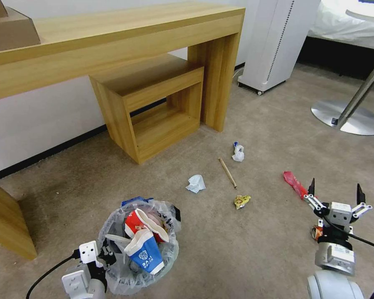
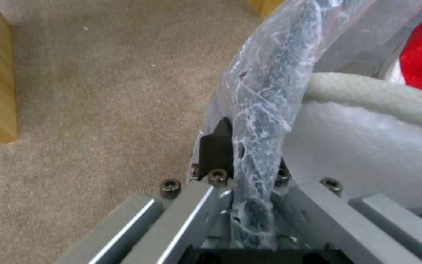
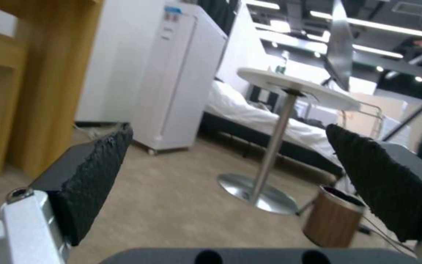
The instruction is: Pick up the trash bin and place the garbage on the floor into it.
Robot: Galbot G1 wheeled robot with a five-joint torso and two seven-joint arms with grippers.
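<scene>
Closest in, at the robot's left side, the left gripper (image 1: pixel 106 255) is clamped on the rim of the trash bin (image 1: pixel 170 253), one finger (image 2: pixel 217 146) outside the rim and the crinkled plastic bag liner (image 2: pixel 265 99) pinched between the jaws. The bin sits low on the carpet (image 1: pixel 245 249) and is already stuffed: a red paper cup (image 1: pixel 134 224) and a blue-white carton (image 1: pixel 147 255) stick up out of it, and a white slipper (image 2: pixel 367 146) fills the space just inside the rim. Over on the right, the right gripper (image 1: pixel 335 192) hangs a little above the floor with its two black fingers (image 3: pixel 93 179) spread wide and nothing between them. Just beyond it lies a red wrapper (image 1: pixel 294 182). Further to the left, in the open middle of the carpet, a yellow wrapper (image 1: pixel 241 201) sits near the lower end of a wooden stick (image 1: pixel 227 172); a white tissue wad (image 1: pixel 195 183) lies left of the stick, and a crumpled white plastic wrapper with a blue end lies farther back, towards the wooden desk (image 1: pixel 124 37). A low wooden shelf unit (image 1: pixel 153 104) stands tucked under the desk against the wall. To the right of the desk stands a tall white appliance (image 1: pixel 274 41) on casters, and beyond it a round table (image 3: pixel 296 88) on a metal disc base (image 1: pixel 347 116), with a brown wood-grain bin (image 3: pixel 332 216) near that base.
</scene>
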